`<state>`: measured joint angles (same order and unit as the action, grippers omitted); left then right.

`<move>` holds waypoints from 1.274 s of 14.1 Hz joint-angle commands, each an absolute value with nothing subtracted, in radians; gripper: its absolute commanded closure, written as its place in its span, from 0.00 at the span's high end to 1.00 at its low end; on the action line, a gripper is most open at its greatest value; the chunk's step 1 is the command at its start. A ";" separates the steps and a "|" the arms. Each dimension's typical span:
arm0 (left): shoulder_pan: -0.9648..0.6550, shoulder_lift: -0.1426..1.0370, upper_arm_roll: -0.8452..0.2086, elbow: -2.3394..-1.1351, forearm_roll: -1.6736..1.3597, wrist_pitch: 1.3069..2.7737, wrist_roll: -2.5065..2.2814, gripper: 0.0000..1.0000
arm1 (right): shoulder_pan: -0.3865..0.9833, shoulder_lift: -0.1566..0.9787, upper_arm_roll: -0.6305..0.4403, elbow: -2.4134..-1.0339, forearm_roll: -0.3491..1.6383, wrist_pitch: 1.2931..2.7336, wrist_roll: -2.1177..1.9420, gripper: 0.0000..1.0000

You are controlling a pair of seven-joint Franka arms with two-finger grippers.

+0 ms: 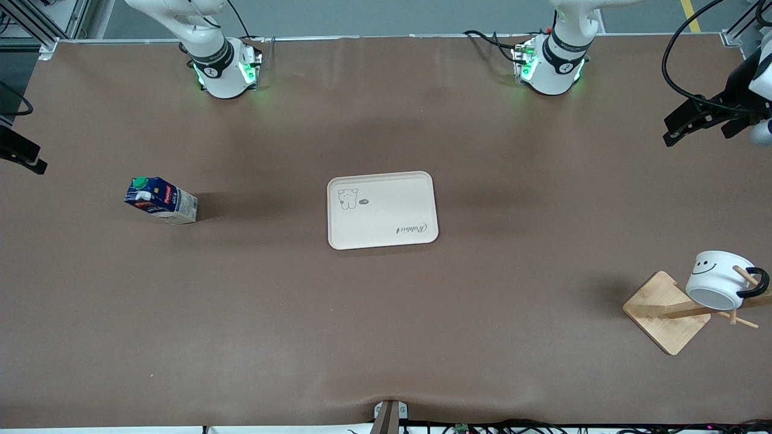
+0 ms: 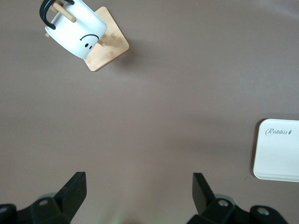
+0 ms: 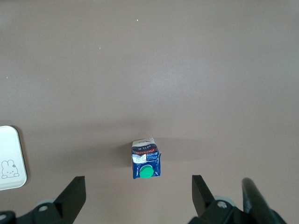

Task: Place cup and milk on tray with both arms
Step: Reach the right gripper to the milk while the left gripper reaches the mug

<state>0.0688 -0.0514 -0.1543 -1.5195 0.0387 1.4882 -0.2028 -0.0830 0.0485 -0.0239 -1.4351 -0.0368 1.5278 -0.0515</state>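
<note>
The cream tray [image 1: 382, 210] lies mid-table; its edge also shows in the left wrist view [image 2: 278, 149] and the right wrist view [image 3: 10, 158]. The milk [image 1: 161, 200] stands on the table toward the right arm's end, apart from the tray. My right gripper [image 1: 27, 160] is high above that end, open and empty, with the milk [image 3: 146, 164] below it between the fingers [image 3: 74, 191]. The cup [image 1: 721, 280] hangs tilted on a wooden rack peg toward the left arm's end. My left gripper [image 1: 684, 123] is up over that end, open and empty [image 2: 139, 186]; the cup [image 2: 77, 28] is well off from it.
The wooden rack's square base [image 1: 666, 312] sits near the table's edge at the left arm's end, nearer the front camera than the tray; it also shows in the left wrist view [image 2: 110, 46]. Brown table surface [image 1: 386, 325] spreads around the tray. Cables run along the front edge.
</note>
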 commanded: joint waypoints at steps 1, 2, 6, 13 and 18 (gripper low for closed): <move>0.074 -0.043 -0.155 -1.496 0.032 1.473 -0.187 1.00 | -0.077 0.058 -0.020 -1.411 -0.058 1.522 -0.051 1.00; 0.074 -0.043 -0.155 -1.496 0.032 1.473 -0.187 1.00 | -0.077 0.058 -0.020 -1.411 -0.060 1.523 -0.052 1.00; 0.084 -0.041 -0.135 -1.499 0.048 1.474 -0.155 1.00 | -0.083 0.058 -0.020 -1.410 -0.060 1.522 -0.049 1.00; 0.150 0.006 -0.130 -1.598 0.155 1.664 -0.132 1.00 | -0.083 0.072 -0.025 -1.410 -0.037 1.522 -0.052 1.00; 0.236 0.097 -0.133 -1.629 0.141 1.860 -0.118 1.00 | -0.080 0.100 -0.020 -1.413 -0.031 1.517 -0.060 1.00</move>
<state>0.2133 0.0877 -0.1270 -1.6204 0.1365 1.8041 -0.1322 -0.0816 0.0717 -0.0231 -1.4340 -0.0367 1.5278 -0.0525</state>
